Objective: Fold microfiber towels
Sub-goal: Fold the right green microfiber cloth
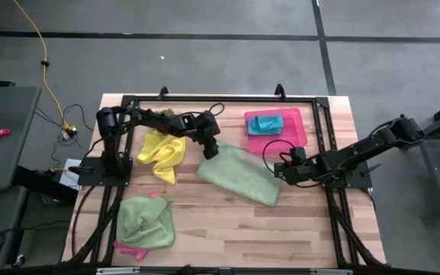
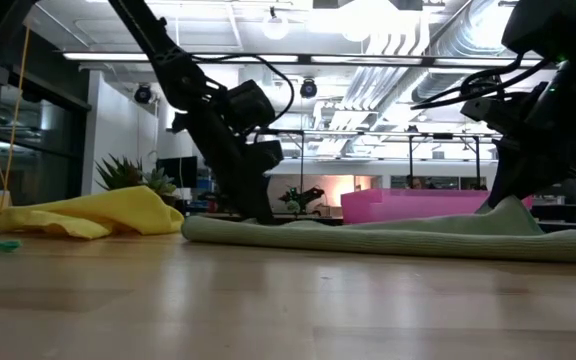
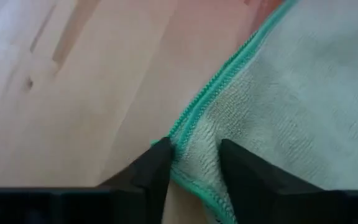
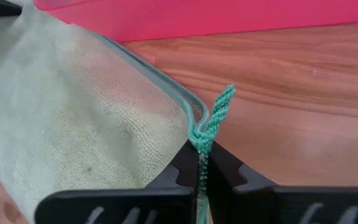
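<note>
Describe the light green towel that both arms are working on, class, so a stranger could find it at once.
Start at the pink tray at the table's far edge. The light green towel lies flat just in front of it, mid-table. Unlike the crumpled green towel at the near left, both grippers are at its corners.

A light green towel (image 2: 388, 240) lies flattened across the wooden table (image 2: 268, 310), stretching from the centre toward the right edge of the frame. The left gripper (image 2: 258, 212) comes down on the towel's far left corner while the right gripper (image 2: 513, 200) meets a raised peak of cloth at the far end. A crumpled yellow towel (image 2: 93, 215) lies to the left, with a spiky green plant (image 2: 128, 172) behind it and a pink tray (image 2: 418, 207) beyond the green towel.
</note>
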Robot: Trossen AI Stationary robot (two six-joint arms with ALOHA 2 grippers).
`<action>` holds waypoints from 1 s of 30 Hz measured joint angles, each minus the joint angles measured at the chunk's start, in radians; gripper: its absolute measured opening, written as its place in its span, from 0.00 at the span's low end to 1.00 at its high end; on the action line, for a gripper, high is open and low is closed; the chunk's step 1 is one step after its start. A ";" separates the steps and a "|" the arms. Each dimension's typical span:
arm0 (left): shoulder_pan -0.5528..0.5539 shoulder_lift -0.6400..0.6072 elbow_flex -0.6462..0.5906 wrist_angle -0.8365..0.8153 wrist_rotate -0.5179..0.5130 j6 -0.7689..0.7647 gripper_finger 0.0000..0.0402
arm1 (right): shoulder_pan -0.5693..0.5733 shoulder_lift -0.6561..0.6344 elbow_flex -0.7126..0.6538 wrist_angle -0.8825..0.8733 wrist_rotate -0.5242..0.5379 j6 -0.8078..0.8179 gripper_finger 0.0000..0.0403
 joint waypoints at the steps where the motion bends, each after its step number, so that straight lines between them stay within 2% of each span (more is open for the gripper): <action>1: -0.005 -0.001 0.000 -0.017 -0.012 0.012 0.26 | 0.000 0.000 0.000 0.000 0.000 0.000 0.00; 4: -0.019 -0.002 0.002 -0.045 -0.021 0.048 0.08 | 0.000 0.000 0.000 0.001 -0.004 -0.008 0.00; 6: -0.027 -0.002 0.002 -0.048 -0.028 0.047 0.03 | 0.000 0.000 0.000 0.002 -0.006 -0.016 0.00; 12: -0.039 -0.032 -0.002 -0.113 -0.009 -0.018 0.01 | 0.000 0.000 0.000 0.006 -0.025 -0.026 0.00; 18: -0.070 -0.102 -0.035 -0.189 0.010 -0.111 0.01 | -0.001 0.000 0.002 0.057 -0.099 -0.124 0.00; 22: -0.124 -0.159 -0.112 -0.156 -0.004 -0.231 0.00 | -0.001 0.003 0.002 0.108 -0.145 -0.178 0.00; 30: -0.310 -0.288 -0.316 0.017 -0.115 -0.564 0.00 | 0.000 0.051 0.002 0.166 -0.208 -0.229 0.00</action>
